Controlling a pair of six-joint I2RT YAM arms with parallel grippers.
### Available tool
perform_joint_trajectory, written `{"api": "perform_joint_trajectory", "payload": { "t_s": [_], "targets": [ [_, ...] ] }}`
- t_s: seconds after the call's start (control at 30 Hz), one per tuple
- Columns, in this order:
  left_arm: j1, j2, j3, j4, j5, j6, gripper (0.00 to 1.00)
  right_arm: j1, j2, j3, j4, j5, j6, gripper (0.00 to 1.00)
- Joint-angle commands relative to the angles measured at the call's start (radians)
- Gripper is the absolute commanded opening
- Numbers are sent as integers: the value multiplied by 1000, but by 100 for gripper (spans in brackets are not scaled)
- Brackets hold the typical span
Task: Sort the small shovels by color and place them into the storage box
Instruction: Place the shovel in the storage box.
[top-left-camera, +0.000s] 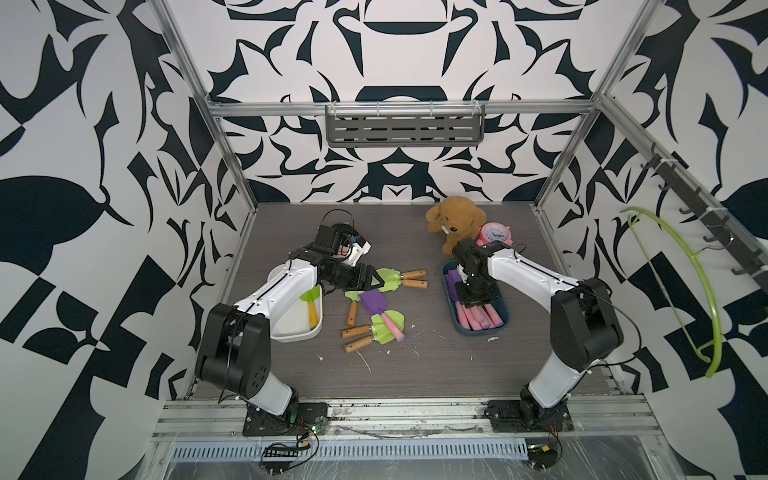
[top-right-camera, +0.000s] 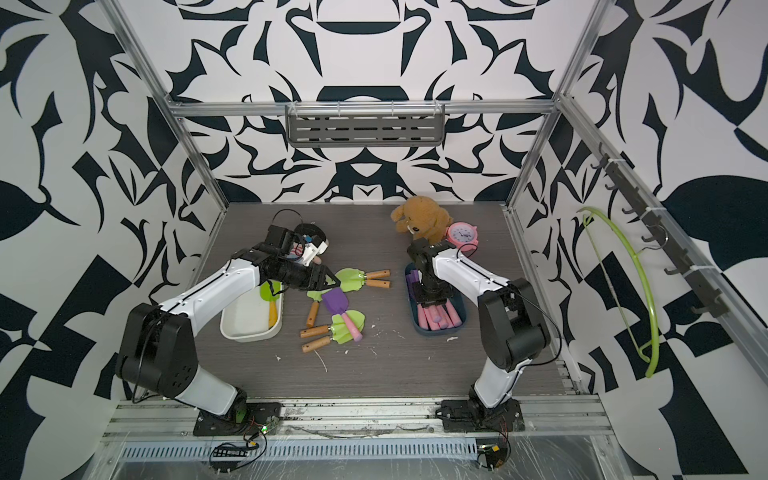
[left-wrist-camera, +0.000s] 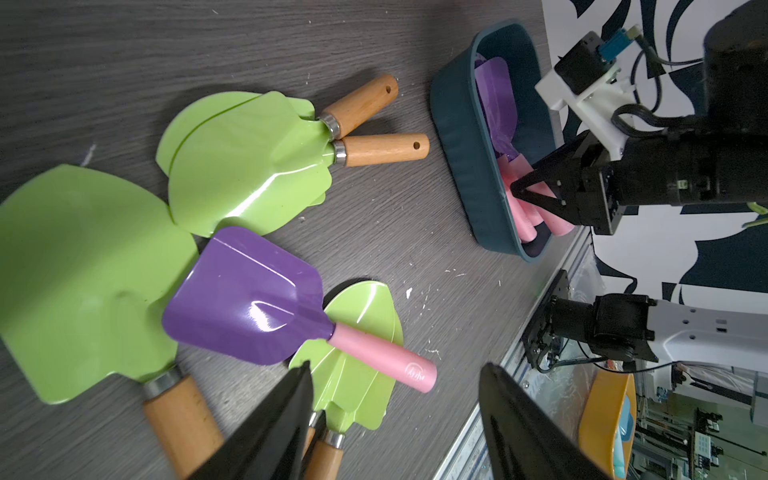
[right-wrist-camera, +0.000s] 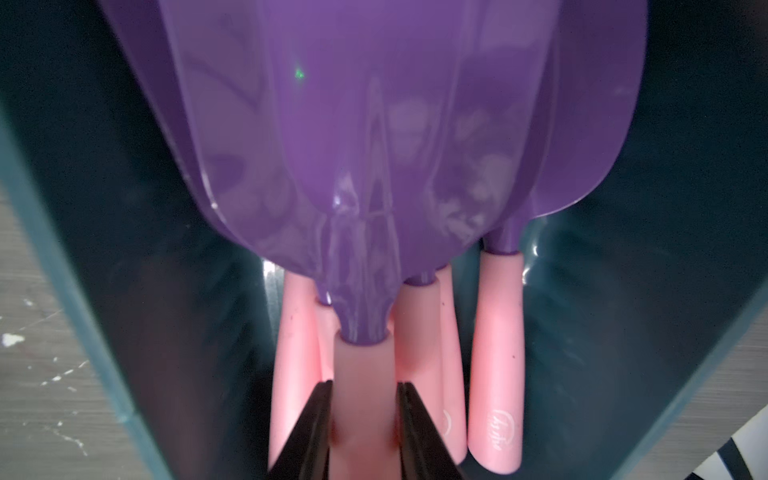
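Loose small shovels lie mid-table: one purple with a pink handle (top-left-camera: 374, 302) (left-wrist-camera: 249, 295) rests across green ones with wooden handles (top-left-camera: 380, 328), and two more green ones (top-left-camera: 390, 280) (left-wrist-camera: 249, 166) lie behind. My left gripper (top-left-camera: 378, 277) (left-wrist-camera: 395, 374) hovers open over this pile, holding nothing. A white storage box (top-left-camera: 297, 334) holds a green shovel with a yellow handle (top-left-camera: 311, 307). In the dark teal storage box (top-left-camera: 478, 332) (left-wrist-camera: 465, 166), several purple shovels lie. My right gripper (right-wrist-camera: 363, 386) (left-wrist-camera: 523, 191) reaches into it, shut on the pink handle of the top purple shovel (right-wrist-camera: 374, 145).
A brown teddy bear (top-left-camera: 455, 220) and a pink alarm clock (top-left-camera: 494, 237) stand just behind the teal box. A grey shelf (top-left-camera: 405, 126) hangs on the back wall and a green hanger (top-left-camera: 685, 270) on the right wall. White flecks dot the table front.
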Motion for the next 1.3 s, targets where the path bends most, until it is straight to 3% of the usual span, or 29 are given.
{"api": "perform_joint_trajectory", "payload": {
  "t_s": [0.0,0.33,0.57,0.73,1.03,1.27],
  "targets": [
    [6,-29,-17,-8,1,17,70,0,-9,2,1,20,20,33],
    [12,-36,-23,-4,6,14,70,-2,4,-5,-4,40,32,34],
    [16,-45,-34,2,5,12,70,-4,25,-11,-9,45,67,23],
    [19,-49,-40,4,7,12,70,-3,24,-17,3,11,85,21],
    [25,-56,-43,5,8,13,70,-3,-41,14,-38,32,84,31],
    [39,-62,-43,5,13,12,70,-6,-84,61,-65,55,73,32]
  ]
}}
